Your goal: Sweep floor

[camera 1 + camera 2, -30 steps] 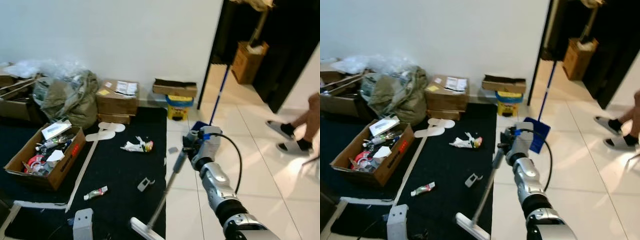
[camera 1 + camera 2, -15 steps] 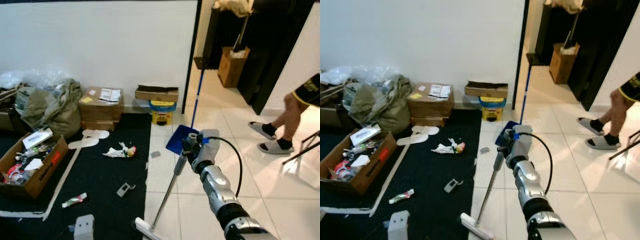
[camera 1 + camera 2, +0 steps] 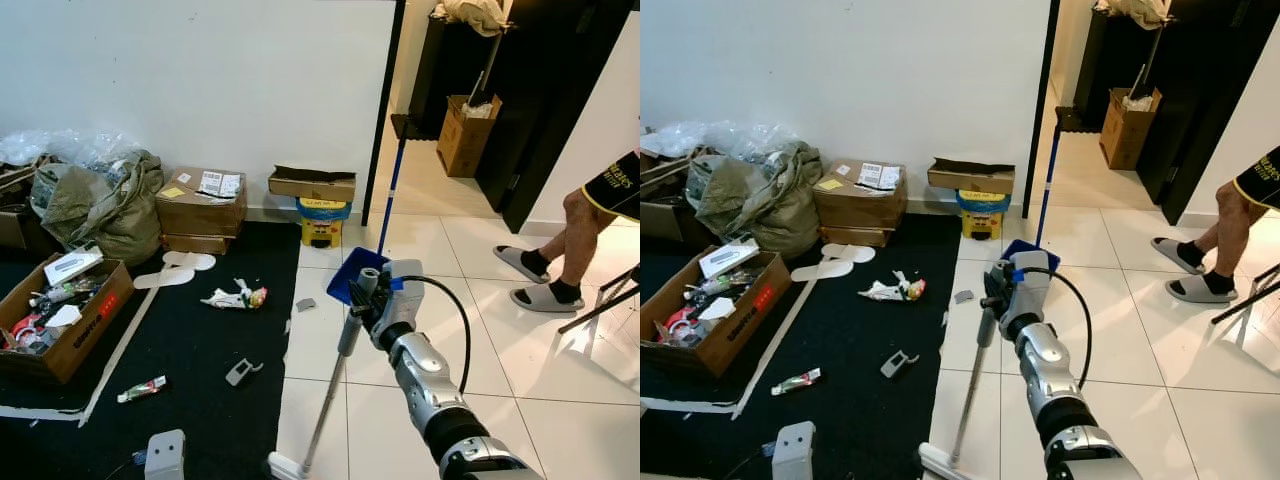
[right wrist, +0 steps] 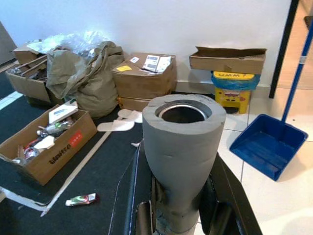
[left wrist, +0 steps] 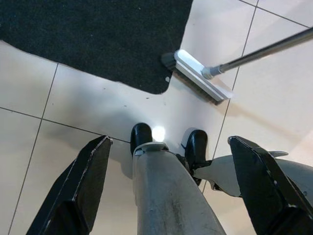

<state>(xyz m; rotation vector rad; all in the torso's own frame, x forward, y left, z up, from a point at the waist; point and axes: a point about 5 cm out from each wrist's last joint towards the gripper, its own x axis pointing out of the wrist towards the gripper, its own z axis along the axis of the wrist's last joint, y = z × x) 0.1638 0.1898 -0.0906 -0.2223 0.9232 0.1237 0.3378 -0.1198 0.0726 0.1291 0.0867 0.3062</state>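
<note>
Leftmost, an open box [image 3: 60, 320] of odds and ends sits on the black rug [image 3: 190, 350], with a stuffed sack [image 3: 100, 205] and more cartons [image 3: 203, 205] along the wall behind it. Scattered on the rug are a tube [image 3: 141, 389], crumpled paper [image 3: 236, 297] and a small grey gadget [image 3: 240, 372]. The left gripper [image 5: 171, 196] hangs over the tiles, fingers [image 5: 80, 191] spread apart. Next, the broom [image 3: 330, 395] slants down to its head [image 3: 283, 468] at the rug's near corner; the right gripper [image 3: 362, 300] is clamped around its grey handle top. Behind stands a blue dustpan [image 3: 358, 272]. Far right, a person's legs [image 3: 575, 235] in slippers.
</note>
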